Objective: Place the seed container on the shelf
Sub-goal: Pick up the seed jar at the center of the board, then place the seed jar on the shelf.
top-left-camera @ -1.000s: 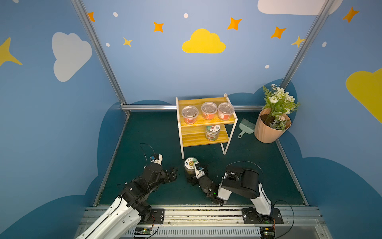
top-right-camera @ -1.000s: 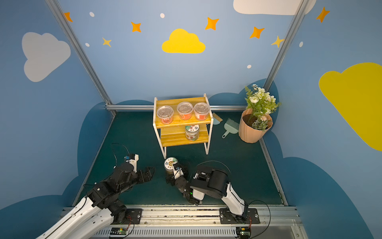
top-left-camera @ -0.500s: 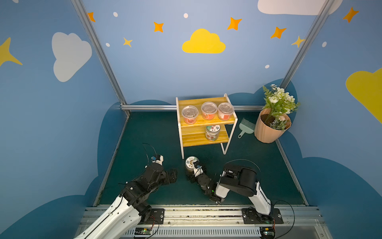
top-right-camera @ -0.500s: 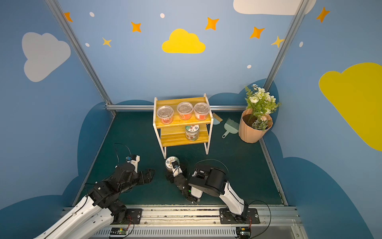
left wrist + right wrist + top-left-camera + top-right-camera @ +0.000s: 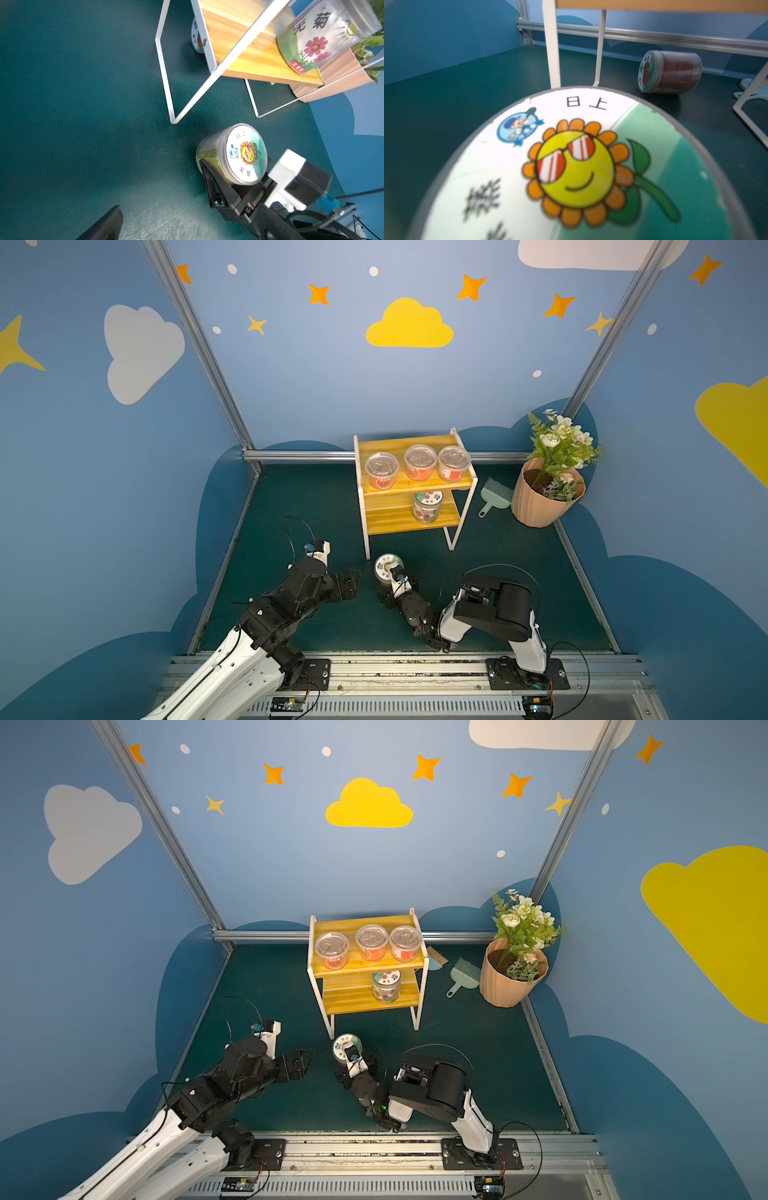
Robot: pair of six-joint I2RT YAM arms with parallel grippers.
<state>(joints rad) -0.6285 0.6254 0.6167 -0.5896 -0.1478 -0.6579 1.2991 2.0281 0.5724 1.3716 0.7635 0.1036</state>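
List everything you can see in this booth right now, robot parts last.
shelf: one, yellow wood, white frame, back centre.
clear tubs: three, red labels, top tier.
floral jar: one, green, lower tier.
seed container: one, sunflower lid, floor before shelf.
tipped jar: one, brown contents, floor by shelf legs.
hand brush: one, mint, beside flowerpot.
flowerpot: one, peach, right rear corner.
left gripper: one, black, apart from seed container.
right gripper: one, black, jaws gripping seed container.

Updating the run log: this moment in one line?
step: grasp | right gripper: shut on seed container | left gripper: open, empty | shelf: not reached
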